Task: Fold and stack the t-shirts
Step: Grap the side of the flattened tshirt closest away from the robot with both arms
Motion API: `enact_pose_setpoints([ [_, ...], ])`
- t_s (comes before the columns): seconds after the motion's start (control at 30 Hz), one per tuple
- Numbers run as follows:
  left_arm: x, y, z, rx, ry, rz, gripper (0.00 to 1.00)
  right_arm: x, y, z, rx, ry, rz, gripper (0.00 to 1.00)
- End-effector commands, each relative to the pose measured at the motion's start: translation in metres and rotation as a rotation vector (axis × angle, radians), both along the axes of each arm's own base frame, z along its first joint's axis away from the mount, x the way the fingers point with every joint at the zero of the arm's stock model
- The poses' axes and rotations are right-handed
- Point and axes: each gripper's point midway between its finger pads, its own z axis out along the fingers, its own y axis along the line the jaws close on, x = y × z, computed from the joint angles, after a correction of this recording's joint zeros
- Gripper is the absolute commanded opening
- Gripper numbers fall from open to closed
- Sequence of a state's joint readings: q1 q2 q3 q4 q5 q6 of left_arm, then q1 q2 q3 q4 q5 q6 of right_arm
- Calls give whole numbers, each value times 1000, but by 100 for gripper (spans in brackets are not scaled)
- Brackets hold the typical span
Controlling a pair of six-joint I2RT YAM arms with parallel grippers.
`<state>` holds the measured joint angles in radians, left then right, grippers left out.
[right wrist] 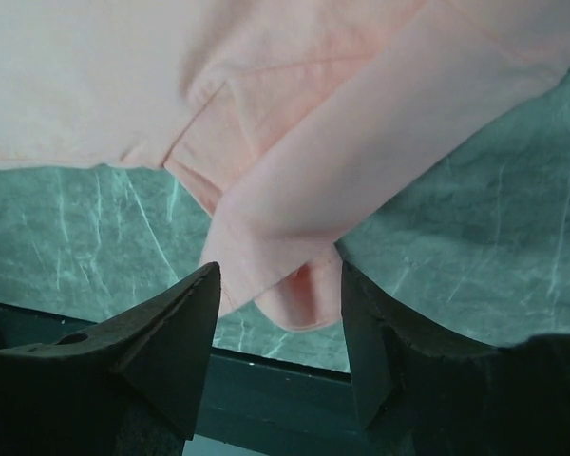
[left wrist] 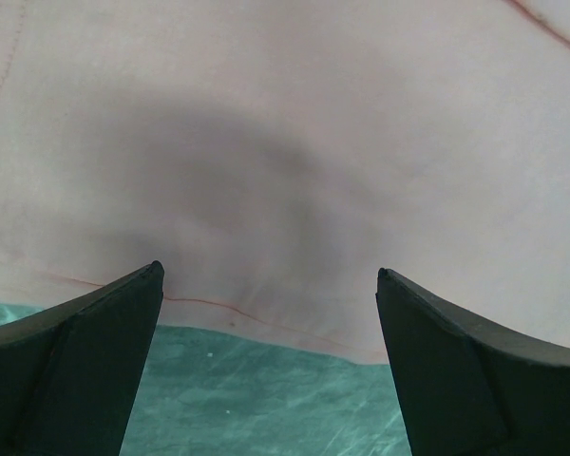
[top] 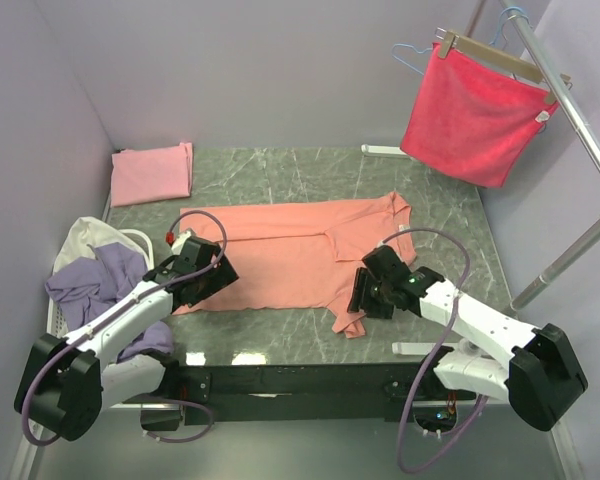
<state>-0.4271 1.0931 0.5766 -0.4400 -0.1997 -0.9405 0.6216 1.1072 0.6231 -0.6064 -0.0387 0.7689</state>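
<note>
A salmon-orange t-shirt (top: 290, 250) lies across the middle of the table with its far side folded over. My left gripper (top: 212, 272) hovers over its left near hem (left wrist: 266, 313), open wide with nothing between its fingers (left wrist: 95, 342). My right gripper (top: 362, 298) is low over the shirt's near right sleeve (top: 350, 322). It is open, with the rolled sleeve end (right wrist: 294, 285) lying between its fingertips (right wrist: 180, 313). A folded light pink t-shirt (top: 152, 172) sits at the back left corner. Lavender (top: 95, 285) and cream (top: 90, 238) t-shirts are heaped at the left.
A white basket (top: 140, 240) at the table's left edge holds the heaped shirts. A crimson cloth (top: 475, 115) hangs from a hanger on a white rail (top: 580, 130) at the back right. The table's dark front edge (right wrist: 266, 380) runs just beyond the sleeve.
</note>
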Motion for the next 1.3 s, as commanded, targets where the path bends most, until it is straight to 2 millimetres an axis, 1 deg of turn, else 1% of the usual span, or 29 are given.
enact_pose_setpoints([
  [0.0, 8, 2, 8, 29, -17, 14, 99, -11, 2, -7, 25, 29, -56, 60],
  [0.1, 9, 2, 7, 38, -13, 6, 99, -11, 3, -13, 34, 38, -71, 60],
  [0.2, 12, 1, 8, 42, -15, -2, 99, -6, 7, -17, 45, 27, -84, 59],
  [0.33, 12, 2, 9, 46, -17, -5, 100, 7, 14, -19, 61, -13, -95, 57],
  [0.43, 14, 1, 10, 53, -18, -12, 100, 12, 15, -22, 53, -16, -97, 56],
  [0.53, 15, 2, 11, 60, -17, -10, 99, 13, 14, -28, 31, -2, -96, 49],
  [0.57, 16, 2, 12, 60, -17, -10, 100, 12, 14, -29, 26, 1, -97, 40],
  [0.63, 15, 2, 11, 59, -14, -8, 99, 11, 13, -28, 25, 1, -94, 32],
  [0.67, 15, 2, 10, 59, -14, -8, 99, 13, 10, -27, 13, -11, -103, 25],
  [0.7, 15, 2, 10, 59, -14, -8, 100, 17, 7, -20, 6, -43, -114, 23],
  [0.77, 15, 2, 9, 56, -11, -7, 99, 12, -1, -17, -22, -45, -123, 21],
  [0.8, 16, 1, 10, 54, -14, -9, 99, 15, -5, -9, -28, -73, -137, 20],
  [0.83, 16, 1, 10, 57, -14, -11, 99, 8, -10, -9, -43, -59, -145, 19],
  [0.9, 16, 0, 9, 59, -11, -16, 99, 4, -14, -2, -38, -71, -156, 18],
  [0.97, 16, 0, 8, 62, -9, -24, 99, -7, -25, -3, -73, -43, -173, 18],
  [1.0, 16, 0, 8, 63, -7, -26, 99, -9, -28, 1, -74, -49, -181, 18],
  [1.03, 16, 0, 7, 65, -6, -29, 99, -16, -36, -1, -106, -26, -195, 18],
  [1.1, 15, 0, 5, 68, -1, -36, 99, -24, -43, -1, -120, -18, -204, 18],
  [1.13, 15, 0, 4, 74, 2, -40, 99, -32, -50, -3, -143, 10, -218, 18],
  [1.2, 15, 1, 3, 80, 5, -43, 100, -41, -58, -3, -158, 18, -236, 14],
  [1.23, 16, 1, 3, 89, 5, -50, 99, -52, -67, -5, -189, 51, -263, 12],
  [1.27, 16, 2, 2, 95, 8, -49, 99, -57, -70, -5, -194, 65, -281, 13],
])
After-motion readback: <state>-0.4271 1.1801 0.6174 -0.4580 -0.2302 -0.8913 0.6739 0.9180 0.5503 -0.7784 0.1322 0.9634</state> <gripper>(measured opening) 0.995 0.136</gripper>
